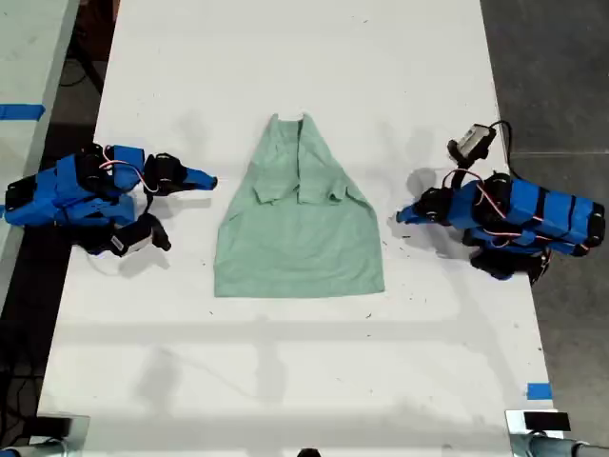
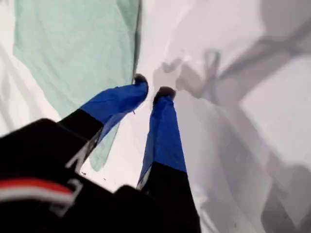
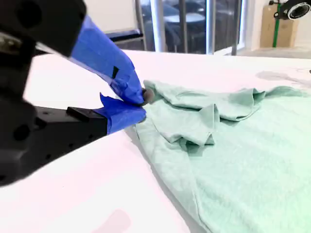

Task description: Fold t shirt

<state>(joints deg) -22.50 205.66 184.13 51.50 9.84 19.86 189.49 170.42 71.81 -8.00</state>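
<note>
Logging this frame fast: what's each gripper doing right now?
My first gripper: jaws slightly open, empty, beside the t shirt.
My second gripper: jaws shut, empty, at the shirt's edge.

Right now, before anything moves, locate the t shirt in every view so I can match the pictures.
Exterior view: the t shirt lies mid-table between the two arms, sleeves folded in.
First wrist view: plain green cloth, its side edge close to my first gripper.
Second wrist view: it fills the area beyond my second gripper, folded sleeves showing.
Shared landmark: the shirt's edge against the white table.
</note>
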